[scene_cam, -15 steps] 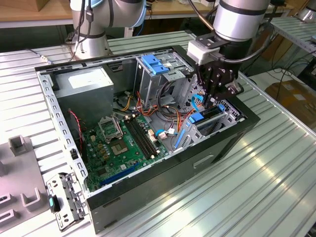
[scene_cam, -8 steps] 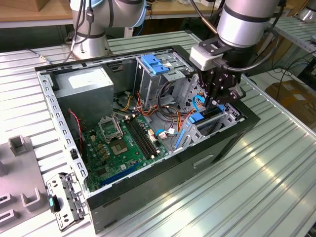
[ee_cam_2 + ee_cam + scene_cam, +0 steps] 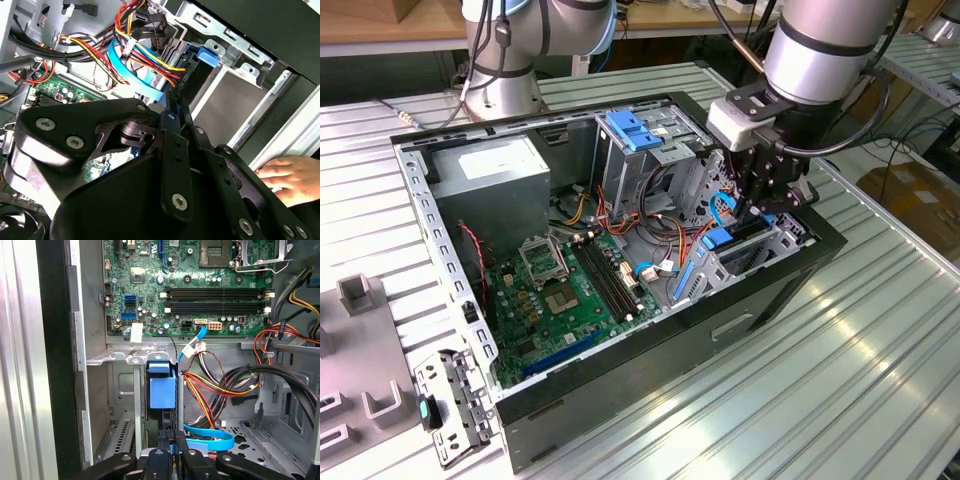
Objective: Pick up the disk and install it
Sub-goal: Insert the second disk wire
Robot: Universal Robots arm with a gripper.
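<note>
The disk (image 3: pixel 732 238) stands on edge in the metal drive bay (image 3: pixel 782 236) at the corner of the open computer case on the exterior view's right. Its blue end tab (image 3: pixel 162 390) and dark body (image 3: pixel 192 75) show in both wrist views. My gripper (image 3: pixel 757 213) reaches down into the bay from above. Its black fingers (image 3: pixel 161 456) are drawn close together on the disk's near edge, with the gripper (image 3: pixel 172 452) and again the gripper (image 3: pixel 170 106) right at that edge.
Bundles of red, yellow and black wires (image 3: pixel 220 385) and a thin blue data cable (image 3: pixel 210 441) lie right beside the bay. The motherboard (image 3: pixel 570 290) covers part of the case floor. A light-blue plate (image 3: pixel 635 130) tops the rear cage. A person's hand (image 3: pixel 285 175) rests beyond the case wall.
</note>
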